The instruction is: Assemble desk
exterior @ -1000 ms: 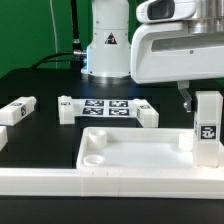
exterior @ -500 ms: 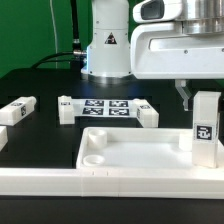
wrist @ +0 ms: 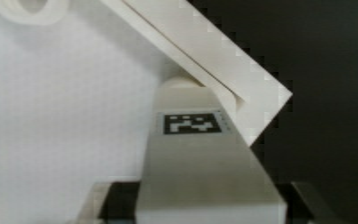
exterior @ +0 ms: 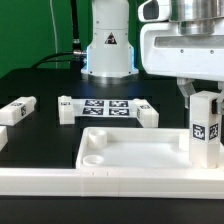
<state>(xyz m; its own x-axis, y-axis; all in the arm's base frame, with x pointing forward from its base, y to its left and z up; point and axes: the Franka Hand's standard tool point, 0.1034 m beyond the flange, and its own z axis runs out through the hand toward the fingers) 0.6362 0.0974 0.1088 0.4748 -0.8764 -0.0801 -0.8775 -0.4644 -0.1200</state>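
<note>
The desk slab (exterior: 130,150) lies flat at the front, a white rimmed board with round corner sockets (exterior: 92,157). My gripper (exterior: 204,100) is shut on a white square-section leg (exterior: 206,128) and holds it upright over the slab's corner at the exterior view's right. A tag shows on the leg. In the wrist view the leg (wrist: 202,150) runs out from between my gripper (wrist: 202,205), with dark fingers (wrist: 123,205) on both sides, over the slab (wrist: 69,110). Whether the leg's foot sits in a socket is hidden.
The marker board (exterior: 108,107) lies behind the slab, with a loose leg at each end (exterior: 66,108) (exterior: 147,113). Another leg (exterior: 18,110) lies at the exterior view's left. A long white border rail (exterior: 100,182) runs along the front. The robot base (exterior: 108,45) stands behind.
The hand has turned in place, and the held leg has turned slightly while staying at the same slab corner. The loose parts have not moved.
</note>
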